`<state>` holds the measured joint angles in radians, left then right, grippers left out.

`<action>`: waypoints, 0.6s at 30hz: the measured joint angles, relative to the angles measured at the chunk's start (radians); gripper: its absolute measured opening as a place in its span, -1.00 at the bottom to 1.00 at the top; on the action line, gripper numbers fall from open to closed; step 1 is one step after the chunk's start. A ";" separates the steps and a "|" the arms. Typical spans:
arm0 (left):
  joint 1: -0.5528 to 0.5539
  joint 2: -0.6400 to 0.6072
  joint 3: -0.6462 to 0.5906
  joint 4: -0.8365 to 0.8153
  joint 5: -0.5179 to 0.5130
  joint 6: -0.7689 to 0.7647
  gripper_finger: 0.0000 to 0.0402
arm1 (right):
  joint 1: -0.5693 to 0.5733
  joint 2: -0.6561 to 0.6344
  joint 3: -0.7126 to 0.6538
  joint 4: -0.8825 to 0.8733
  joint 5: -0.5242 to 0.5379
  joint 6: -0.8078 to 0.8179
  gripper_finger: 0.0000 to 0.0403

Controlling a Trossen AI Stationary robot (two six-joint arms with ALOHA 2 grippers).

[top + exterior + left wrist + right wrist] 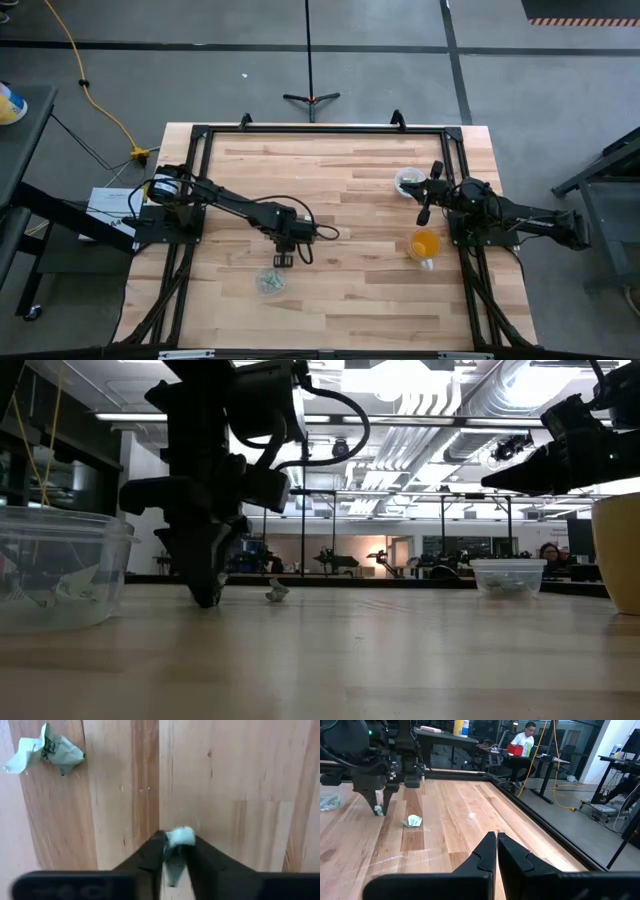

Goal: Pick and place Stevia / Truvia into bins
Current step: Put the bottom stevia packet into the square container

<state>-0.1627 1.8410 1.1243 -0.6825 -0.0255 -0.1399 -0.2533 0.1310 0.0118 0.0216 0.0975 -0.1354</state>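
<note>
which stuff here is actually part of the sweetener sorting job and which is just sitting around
Part of the job:
- packet pinched in the left gripper
- loose crumpled packet on the table
- near clear cup holding packets
- far clear cup

Just there:
- orange cup
- right gripper, shut, waiting above the table

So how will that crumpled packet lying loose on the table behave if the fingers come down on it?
The loose Stevia packet looks like thin creased paper, so it would likely flatten rather than resist. It seems very light and may skid on the smooth table if nudged. The left gripper already pinches a similar packet, suggesting a fingertip grip holds.
</note>
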 joint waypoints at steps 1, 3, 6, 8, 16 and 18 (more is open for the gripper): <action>0.000 -0.006 -0.002 0.002 -0.003 0.005 -0.53 | 0.000 0.000 0.000 0.000 0.000 0.000 -0.96; -0.001 -0.027 -0.003 -0.017 0.005 -0.003 -0.69 | 0.000 0.000 0.000 0.000 0.000 0.000 -0.96; -0.001 -0.083 -0.002 -0.067 0.106 -0.050 -0.86 | 0.000 0.000 0.000 0.000 0.000 0.015 -0.96; -0.003 -0.121 -0.003 -0.106 0.153 -0.091 -0.86 | 0.000 0.000 0.000 0.000 0.000 0.022 -0.96; -0.115 -0.299 -0.001 -0.093 0.123 -0.306 -0.72 | 0.000 0.001 0.000 0.000 0.000 0.022 -0.96; -0.160 -0.304 0.000 -0.058 0.120 -0.318 -0.77 | 0.000 0.005 0.000 0.000 0.000 0.022 -0.96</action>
<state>-0.3232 1.5372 1.1240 -0.7409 0.0949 -0.4575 -0.2531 0.1358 0.0118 0.0219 0.0975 -0.1131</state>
